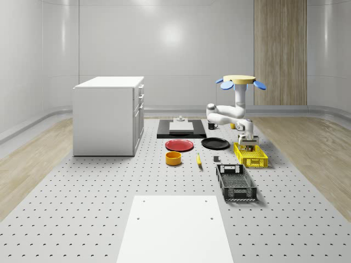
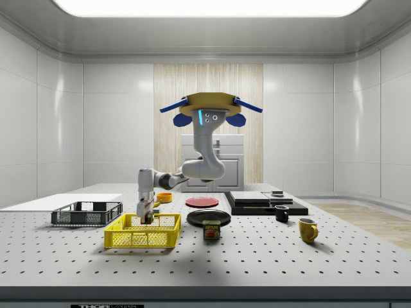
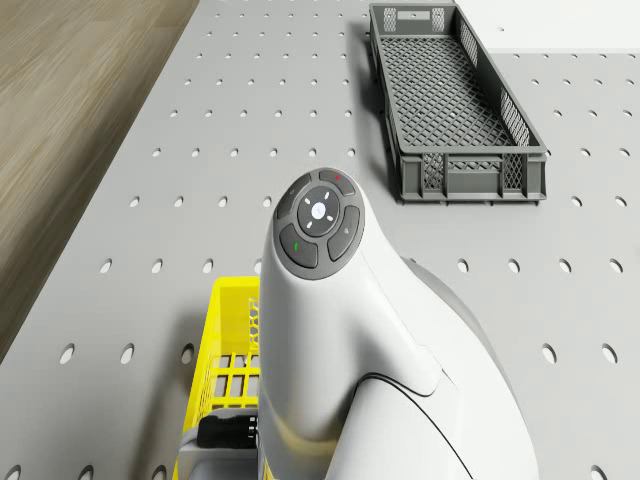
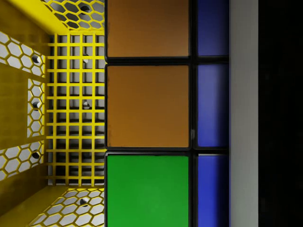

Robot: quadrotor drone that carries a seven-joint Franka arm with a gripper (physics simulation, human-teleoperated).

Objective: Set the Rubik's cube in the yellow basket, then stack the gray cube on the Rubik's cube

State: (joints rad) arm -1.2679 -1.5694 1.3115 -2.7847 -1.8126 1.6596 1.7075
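Observation:
The Rubik's cube (image 4: 147, 106), with orange, green and blue tiles, sits between my fingers, and one grey finger pad (image 4: 244, 113) presses its blue side. My gripper (image 1: 247, 142) is shut on it and hangs low inside the yellow basket (image 1: 251, 155), just above the mesh floor (image 4: 75, 109). From the side, the gripper (image 2: 147, 217) dips below the basket rim (image 2: 142, 230). The drone (image 1: 239, 82) hovers over the table behind the basket, arm bent downward. A small gray cube (image 1: 179, 118) rests on the table near the yellow basket.
A dark grey basket (image 1: 236, 182) lies in front of the yellow one. A black plate (image 1: 215, 143), a red plate (image 1: 180, 145), an orange bowl (image 1: 173, 158) and a white cabinet (image 1: 108, 115) stand to the whole-scene view's left. A can (image 2: 211, 230) and two mugs (image 2: 307, 229) are nearby.

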